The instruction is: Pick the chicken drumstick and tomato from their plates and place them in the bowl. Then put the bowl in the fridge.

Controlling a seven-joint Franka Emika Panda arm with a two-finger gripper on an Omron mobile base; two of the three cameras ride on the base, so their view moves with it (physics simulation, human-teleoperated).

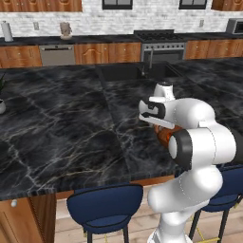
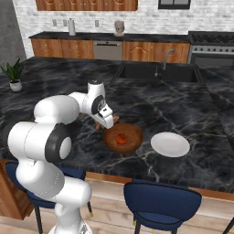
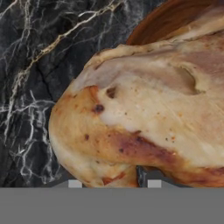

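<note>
Holding: gripper [image 2: 106,122] pinching the chicken drumstick [image 3: 144,118] — just beside the bowl [image 2: 133,141]
Bowl: tomato [image 2: 121,138] inside
Plate [image 2: 170,144]: white — right of bowl

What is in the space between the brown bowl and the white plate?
Nothing. In the right base view, bare black marble counter separates the bowl from the white plate. They sit side by side, not touching.
</note>
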